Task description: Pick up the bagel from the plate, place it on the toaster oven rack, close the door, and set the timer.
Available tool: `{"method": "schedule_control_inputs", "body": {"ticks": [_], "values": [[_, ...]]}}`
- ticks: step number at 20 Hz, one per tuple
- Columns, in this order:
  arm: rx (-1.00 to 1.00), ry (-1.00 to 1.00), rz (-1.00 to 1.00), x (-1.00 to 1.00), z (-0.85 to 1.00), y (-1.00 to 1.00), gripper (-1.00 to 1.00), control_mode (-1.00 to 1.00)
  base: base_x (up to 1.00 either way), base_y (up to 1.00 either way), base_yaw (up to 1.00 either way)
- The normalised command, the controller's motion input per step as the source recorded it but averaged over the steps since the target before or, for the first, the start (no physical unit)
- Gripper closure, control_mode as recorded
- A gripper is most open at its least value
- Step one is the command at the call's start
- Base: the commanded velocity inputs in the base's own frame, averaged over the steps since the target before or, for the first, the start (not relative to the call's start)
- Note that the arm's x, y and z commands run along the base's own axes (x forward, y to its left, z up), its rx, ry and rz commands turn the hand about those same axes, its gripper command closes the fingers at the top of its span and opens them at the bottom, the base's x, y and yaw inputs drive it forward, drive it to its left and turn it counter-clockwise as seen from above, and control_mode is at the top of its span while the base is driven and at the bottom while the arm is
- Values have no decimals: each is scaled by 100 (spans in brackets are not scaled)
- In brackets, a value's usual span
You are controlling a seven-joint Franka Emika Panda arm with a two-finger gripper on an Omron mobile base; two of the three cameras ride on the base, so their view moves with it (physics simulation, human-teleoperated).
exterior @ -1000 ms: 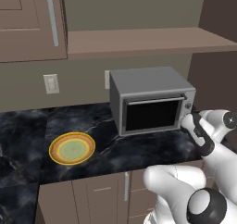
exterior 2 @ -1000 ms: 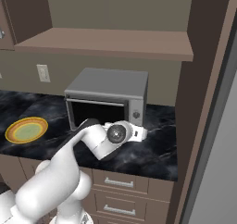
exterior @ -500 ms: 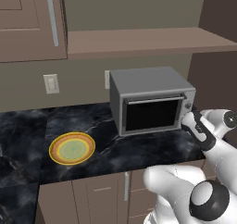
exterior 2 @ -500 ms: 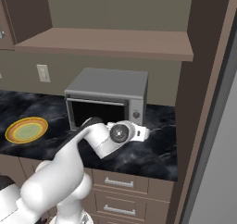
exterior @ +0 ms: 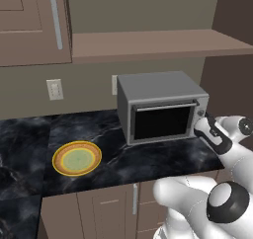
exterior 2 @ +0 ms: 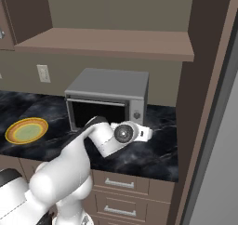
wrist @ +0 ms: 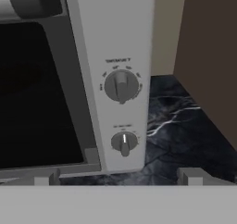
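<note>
The toaster oven [exterior: 160, 107] sits on the dark counter [exterior: 148, 159] with its glass door [exterior: 163, 123] shut. The plate [exterior: 77, 159] lies far off to the left, and no bagel can be seen on it, so the bagel is likely inside. The gripper [wrist: 118, 177] is right in front of the oven's right-hand strip, with its two tips spread wide and holding nothing. In the hand view, two knobs sit one over the other. The lower knob [wrist: 124, 142] is straight ahead, just above the middle of the tips, and the upper knob [wrist: 121, 85] is higher. Which one is the timer is too blurry to read. The gripper looks set to go forward and turn a knob.
</note>
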Motion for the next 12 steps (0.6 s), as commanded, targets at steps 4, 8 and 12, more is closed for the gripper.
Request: {"method": "schedule_control_inputs", "body": {"ticks": [4, 8, 12], "values": [[0, 0, 0, 3, -14, 0, -100, -100, 0, 0, 0], [0, 0, 0, 1, -10, -6, -100, -100, 0, 0, 0], [0, 0, 0, 2, -1, -9, -100, -100, 0, 0, 0]]}}
